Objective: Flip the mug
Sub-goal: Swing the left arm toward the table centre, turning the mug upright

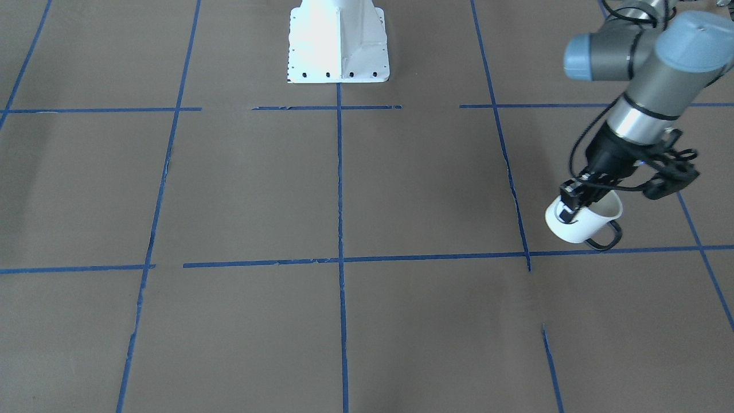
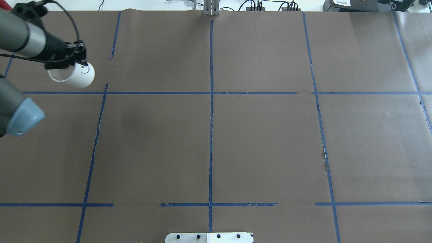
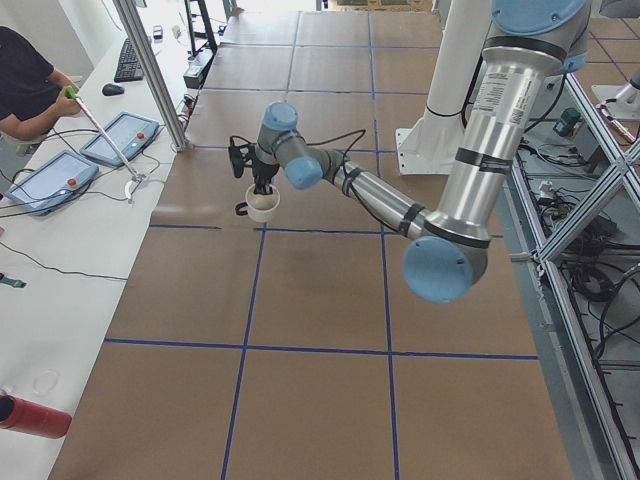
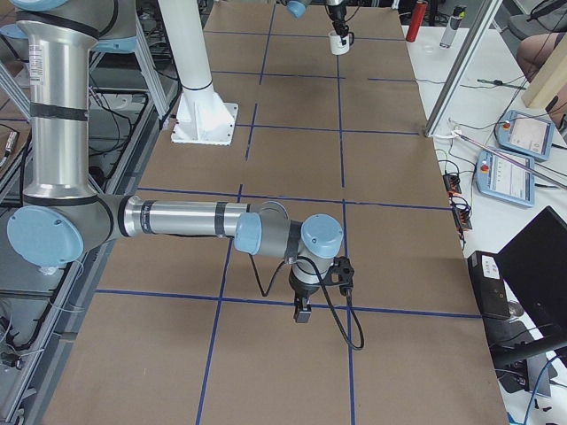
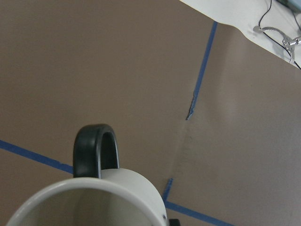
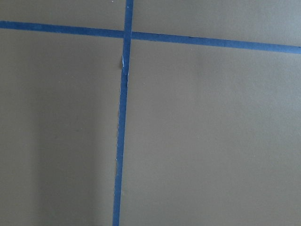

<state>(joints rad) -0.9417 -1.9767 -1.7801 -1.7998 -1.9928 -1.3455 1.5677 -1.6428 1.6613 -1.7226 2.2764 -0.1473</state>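
Observation:
The white mug [image 1: 588, 223] is tilted, its mouth toward the left arm, with its black loop handle [image 1: 606, 238] low on the far side. My left gripper [image 1: 569, 207] is shut on the mug's rim, one finger inside and one outside. In the overhead view the mug [image 2: 77, 77] sits at the far left with part of its black smiley face [image 2: 84, 69] showing. The left wrist view shows the rim [image 5: 84, 197] and the handle [image 5: 94, 149] from above. The mug is clear of the table. My right gripper [image 4: 301, 310] shows only in the exterior right view; I cannot tell its state.
The brown paper table [image 2: 263, 141] is marked with blue tape lines [image 2: 211, 135]. The white robot base [image 1: 338, 43] stands at the table's near edge. Operator tablets [image 3: 90, 160] and a red bottle [image 3: 30, 415] lie on the white side bench.

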